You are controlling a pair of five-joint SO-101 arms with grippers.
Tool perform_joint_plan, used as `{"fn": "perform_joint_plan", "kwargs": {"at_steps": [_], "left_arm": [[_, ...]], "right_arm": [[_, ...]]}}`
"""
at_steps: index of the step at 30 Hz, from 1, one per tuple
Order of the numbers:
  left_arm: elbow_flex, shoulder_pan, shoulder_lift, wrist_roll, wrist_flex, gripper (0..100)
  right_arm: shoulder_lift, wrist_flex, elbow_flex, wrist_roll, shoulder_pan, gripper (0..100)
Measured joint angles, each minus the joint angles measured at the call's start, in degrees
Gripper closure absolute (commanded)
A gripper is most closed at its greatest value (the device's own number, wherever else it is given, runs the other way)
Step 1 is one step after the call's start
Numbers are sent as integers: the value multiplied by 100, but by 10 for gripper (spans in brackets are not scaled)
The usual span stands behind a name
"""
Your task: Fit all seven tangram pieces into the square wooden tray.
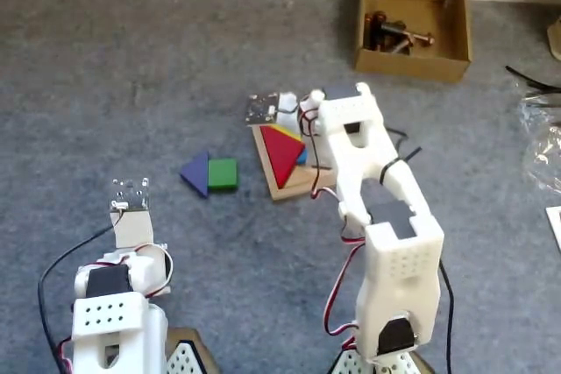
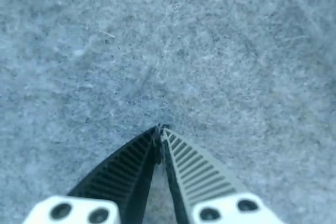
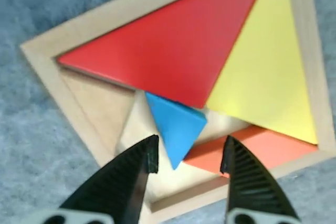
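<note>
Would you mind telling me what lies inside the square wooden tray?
Inside the tray: a red triangle, a yellow triangle, a small blue triangle and an orange piece. The right hand hides part of the tray's floor.

**White shells, black motors, looping wires**

The left arm (image 1: 114,313) and right arm (image 1: 390,225) are wearing white printed shells, with black motors showing through and grids of small holes dotting the near segments. Red, white and black wires are looping beside each. The left gripper (image 2: 160,128) is showing one black ribbed finger and one pale, the right gripper (image 3: 189,156) two black.
</note>
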Motion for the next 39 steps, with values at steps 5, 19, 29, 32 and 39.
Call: {"fn": "perform_joint_plan", "kwargs": {"at_steps": [5, 19, 29, 32, 39], "left_arm": [[0, 0, 0, 0, 0, 995], [0, 0, 0, 0, 0, 995], [0, 0, 0, 0, 0, 995], [0, 0, 0, 0, 0, 995], [0, 0, 0, 0, 0, 995]], "right_arm": [[79, 88, -158, 0, -9, 797], [193, 519, -211, 0, -308, 831], [193, 712, -220, 316, -308, 834], [193, 712, -220, 316, -308, 868], [202, 765, -422, 325, -308, 950]]}}
